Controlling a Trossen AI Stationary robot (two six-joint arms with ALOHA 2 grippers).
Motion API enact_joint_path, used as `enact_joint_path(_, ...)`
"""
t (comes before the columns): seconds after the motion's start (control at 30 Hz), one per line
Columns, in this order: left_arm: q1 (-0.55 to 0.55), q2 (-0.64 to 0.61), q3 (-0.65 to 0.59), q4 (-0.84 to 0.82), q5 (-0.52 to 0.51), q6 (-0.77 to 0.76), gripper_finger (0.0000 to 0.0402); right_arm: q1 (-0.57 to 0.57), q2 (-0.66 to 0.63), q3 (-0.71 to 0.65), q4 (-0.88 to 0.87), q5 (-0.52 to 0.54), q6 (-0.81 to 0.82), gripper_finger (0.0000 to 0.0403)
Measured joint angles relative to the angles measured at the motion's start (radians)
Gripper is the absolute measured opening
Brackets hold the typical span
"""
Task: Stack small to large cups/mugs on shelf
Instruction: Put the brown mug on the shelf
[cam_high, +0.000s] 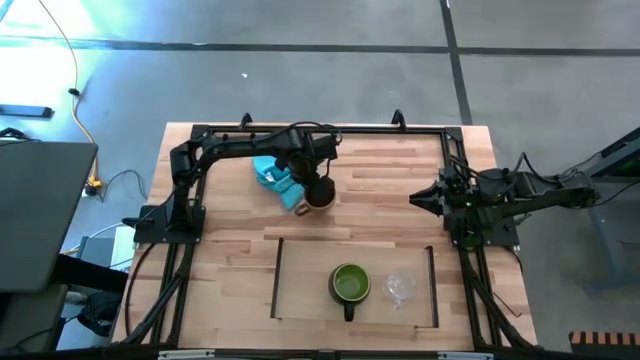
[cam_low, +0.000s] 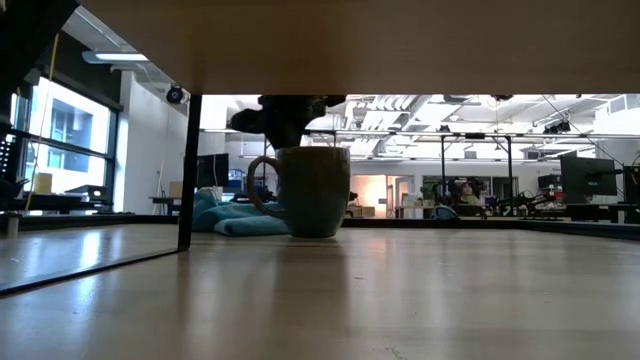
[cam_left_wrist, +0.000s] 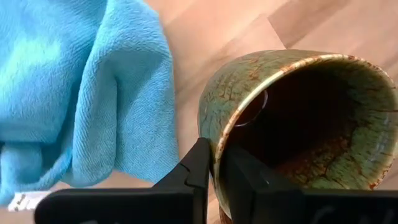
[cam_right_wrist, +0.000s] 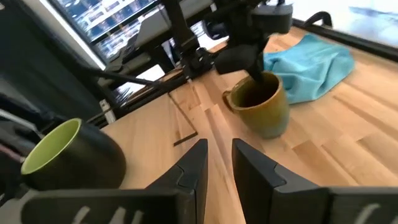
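The brown handled mug (cam_high: 320, 195) stands upright on the tabletop next to the turquoise cloth (cam_high: 272, 176); it also shows in the low view (cam_low: 312, 190) and the right wrist view (cam_right_wrist: 261, 106). My left gripper (cam_high: 316, 186) is above it, shut on its rim. The green mug (cam_high: 350, 284) and the clear glass cup (cam_high: 400, 288) stand side by side on the shelf (cam_high: 300, 290). My right gripper (cam_high: 413, 200) waits at the table's right side, its fingers (cam_right_wrist: 219, 152) a narrow gap apart and empty. My left gripper pinches the brown mug's wall at the rim (cam_left_wrist: 219, 142), one finger (cam_left_wrist: 198, 163) outside and one finger (cam_left_wrist: 245, 174) inside the mug. The fingers come from above, pointing down. The mug is upright with its base at the tabletop (cam_low: 312, 236); whether it rests there I cannot tell.
The turquoise cloth (cam_left_wrist: 74, 87) lies crumpled right beside the brown mug, on its far left. The shelf is raised on thin dark rails (cam_low: 188, 170); the low view looks under it. Bare tabletop lies between the mug and the shelf.
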Motion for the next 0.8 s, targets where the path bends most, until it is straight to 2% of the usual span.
enact_joint_path(0.27,-0.013,-0.001,0.0,-0.043,0.001,-0.102,0.0014,0.0,0.0,0.0,-0.023,-0.037,0.0,0.0064)
enact_joint_path(0.8,-0.03,-0.004,0.0,0.035,-0.014,-0.026,0.0157,0.0,0.0,0.0,-0.037,-0.05,-0.016,0.0064)
